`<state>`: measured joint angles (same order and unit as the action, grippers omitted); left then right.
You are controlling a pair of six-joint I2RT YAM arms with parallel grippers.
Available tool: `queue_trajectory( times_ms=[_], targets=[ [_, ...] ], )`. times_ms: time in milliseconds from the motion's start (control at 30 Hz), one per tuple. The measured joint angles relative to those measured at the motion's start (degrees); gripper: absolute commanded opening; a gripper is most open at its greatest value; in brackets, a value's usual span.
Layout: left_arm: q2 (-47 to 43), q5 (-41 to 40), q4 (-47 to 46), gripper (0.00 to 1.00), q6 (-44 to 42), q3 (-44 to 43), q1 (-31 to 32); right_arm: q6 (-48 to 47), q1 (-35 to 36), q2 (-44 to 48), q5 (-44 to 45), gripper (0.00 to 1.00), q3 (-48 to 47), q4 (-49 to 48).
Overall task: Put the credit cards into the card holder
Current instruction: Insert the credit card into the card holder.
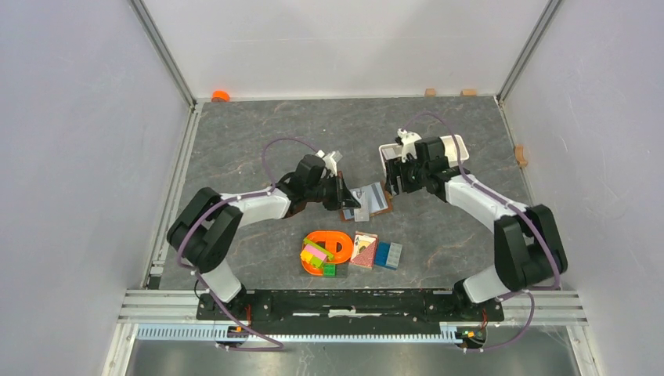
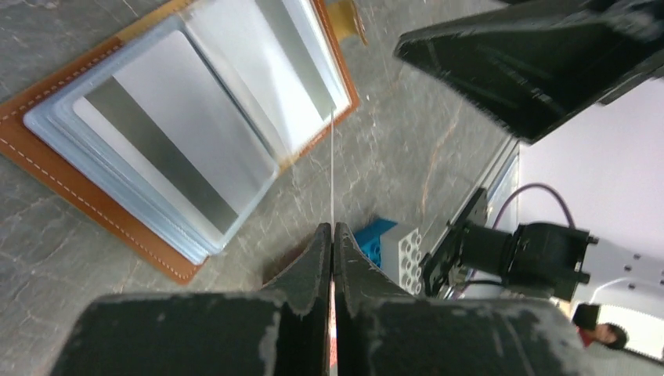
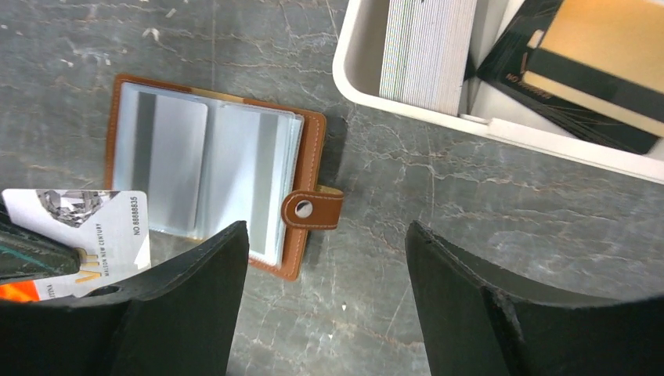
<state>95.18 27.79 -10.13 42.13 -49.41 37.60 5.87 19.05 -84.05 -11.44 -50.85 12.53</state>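
Observation:
The card holder (image 1: 376,200) lies open on the table, brown outside with clear sleeves; it also shows in the left wrist view (image 2: 78,197) and the right wrist view (image 3: 313,149). My left gripper (image 2: 333,228) is shut on a credit card (image 2: 332,157), seen edge-on there. In the right wrist view that card (image 3: 94,227) is white with print and hangs over the holder's near left corner. My right gripper (image 3: 327,254) is open and empty, just right of the holder's clasp (image 3: 310,210). More cards (image 3: 427,51) stand stacked in the white tray (image 3: 352,78).
The white tray (image 1: 460,146) sits behind my right gripper (image 1: 398,178) and also holds black and gold cards (image 3: 595,78). An orange ring with coloured blocks (image 1: 323,251), a red playing-card pack (image 1: 363,250) and blue blocks (image 1: 388,254) lie in front of the holder.

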Motion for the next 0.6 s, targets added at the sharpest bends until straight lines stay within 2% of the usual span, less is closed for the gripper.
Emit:
queue_trajectory(
  times_ms=[167,367,533,600],
  targets=[
    [3.0,-3.3,-4.8,0.02,5.0,0.1,-0.7,0.8,0.7,-6.8,-0.2,0.77,0.0,-2.7],
    [3.7,-6.4,-8.4,0.02,7.9,1.2,-1.8,1.0,2.6,-10.1,-2.1,0.76,0.0,-4.0],
    [5.5,-7.0,-9.9,0.02,9.3,2.9,-2.5,1.4,4.0,-11.6,-1.7,0.66,0.0,-5.0],
    [6.3,-7.1,-10.3,0.02,9.6,3.1,-2.6,1.6,4.4,-12.4,-0.8,0.58,0.0,-4.7]
  ],
)
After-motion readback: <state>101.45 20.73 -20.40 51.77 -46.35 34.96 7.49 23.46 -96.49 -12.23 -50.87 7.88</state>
